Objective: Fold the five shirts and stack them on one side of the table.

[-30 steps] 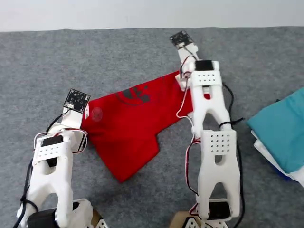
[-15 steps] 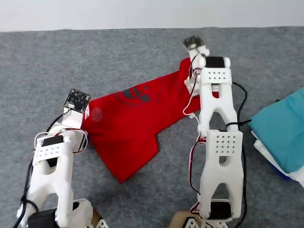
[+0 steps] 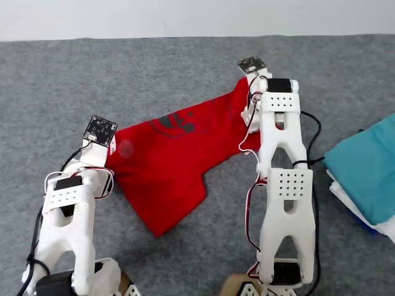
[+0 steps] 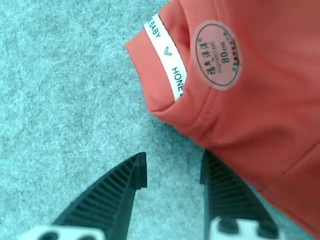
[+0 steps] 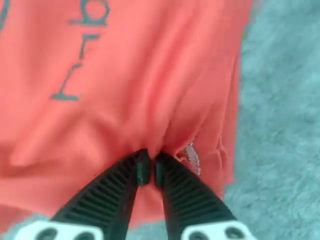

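Note:
A red shirt [image 3: 170, 151] lies partly spread on the grey table, dark print near its top. My right gripper [image 5: 148, 167] is shut on a pinched ridge of the red shirt [image 5: 125, 90] at its far right corner; in the high view the right arm [image 3: 276, 117] covers that corner. My left gripper [image 4: 171, 172] stands open just off the shirt's collar edge, where a white label [image 4: 167, 57] and a round sticker [image 4: 217, 55] show. One finger [image 4: 227, 192] sits against the hem; nothing is between the fingers. In the high view the left arm [image 3: 92, 145] is at the shirt's left end.
A stack of folded shirts, teal on top [image 3: 364, 166], sits at the table's right edge. Bare grey table [image 3: 111, 74] stretches behind the red shirt and to the left.
The right arm has moved right and toward me with the shirt's corner pinched, pulling that corner up into a peak. The left arm has kept still.

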You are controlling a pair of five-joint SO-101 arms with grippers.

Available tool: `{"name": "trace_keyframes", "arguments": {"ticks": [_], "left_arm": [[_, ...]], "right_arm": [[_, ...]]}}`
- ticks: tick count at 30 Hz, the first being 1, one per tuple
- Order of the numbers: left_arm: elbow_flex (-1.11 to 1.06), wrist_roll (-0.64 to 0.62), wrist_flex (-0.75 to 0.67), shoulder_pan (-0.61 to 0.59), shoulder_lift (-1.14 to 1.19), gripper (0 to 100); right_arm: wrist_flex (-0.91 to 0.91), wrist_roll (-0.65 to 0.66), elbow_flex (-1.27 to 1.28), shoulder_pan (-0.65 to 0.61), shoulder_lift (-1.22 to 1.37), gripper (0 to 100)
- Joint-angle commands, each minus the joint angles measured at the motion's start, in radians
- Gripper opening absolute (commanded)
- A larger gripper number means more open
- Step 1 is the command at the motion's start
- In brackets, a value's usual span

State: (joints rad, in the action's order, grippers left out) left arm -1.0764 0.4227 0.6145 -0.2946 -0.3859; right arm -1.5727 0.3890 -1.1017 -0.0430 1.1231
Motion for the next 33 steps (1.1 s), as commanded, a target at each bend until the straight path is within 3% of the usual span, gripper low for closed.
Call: {"name": "trace_keyframes", "arguments": {"ticks": [1,8,15,24,26,30,33], "left_arm": [[0.004,0.0,-0.018,0.006,-0.023,18],[0.004,0.0,-0.018,0.006,-0.023,18],[0.004,0.0,-0.018,0.008,-0.023,18],[0.005,0.0,-0.018,0.008,-0.023,18],[0.008,-0.003,-0.018,0.005,-0.023,19],[0.012,-0.017,-0.012,-0.002,-0.032,19],[0.045,-0.112,0.011,-0.002,-0.034,19]], "right_arm": [[-0.107,0.037,-0.061,0.002,-0.012,1.0],[-0.222,0.049,-0.204,0.093,-0.018,0.9],[-0.222,0.049,-0.083,0.2,-0.119,0.9],[-0.17,0.051,-0.029,0.14,-0.14,1.4],[-0.174,0.048,-0.029,0.125,-0.143,7.1],[-0.211,0.003,-0.061,0.125,-0.174,27.8],[-0.217,-0.015,-0.092,0.128,-0.216,35.2]]}}
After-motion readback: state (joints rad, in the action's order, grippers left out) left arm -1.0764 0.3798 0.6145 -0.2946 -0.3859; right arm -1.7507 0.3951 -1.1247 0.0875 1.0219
